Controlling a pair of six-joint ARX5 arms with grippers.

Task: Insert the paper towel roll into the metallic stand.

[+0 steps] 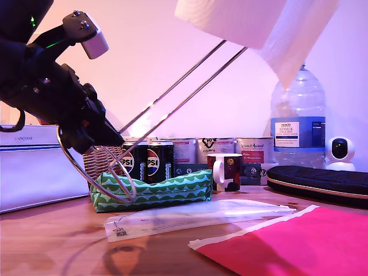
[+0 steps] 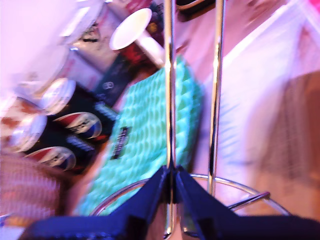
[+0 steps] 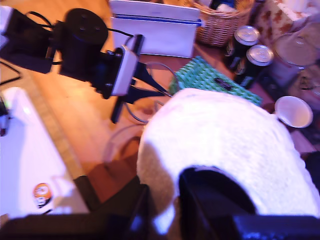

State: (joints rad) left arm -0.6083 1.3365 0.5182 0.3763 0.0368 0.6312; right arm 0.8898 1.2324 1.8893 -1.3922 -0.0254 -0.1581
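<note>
A wooden bench [image 1: 52,230] carries clutter. At the exterior view's left stands a white case [image 1: 34,167], and just right of it, farther back, a wicker basket [image 1: 103,161]; its contents are too blurred to tell. Right of that, two dark cola cans [image 1: 148,163] stand behind a green patterned pouch [image 1: 155,192], then tins [image 1: 218,148], a mug [image 1: 225,171] that the first wrist view shows empty, and a large water bottle [image 1: 298,123].

My first pincer [image 2: 171,185], on the dark arm reaching in from the exterior view's left, is pinching one rod of the metallic stand [image 1: 172,103]. The stand is lifted and tilted: its ring base hangs by the pouch and its loop slants up to the right.

At the exterior view's top right, the paper towel roll [image 1: 241,20] hangs in the air at the loop's tip, a loose sheet dangling. My second pincer [image 3: 160,205] grips the roll from above.
</note>
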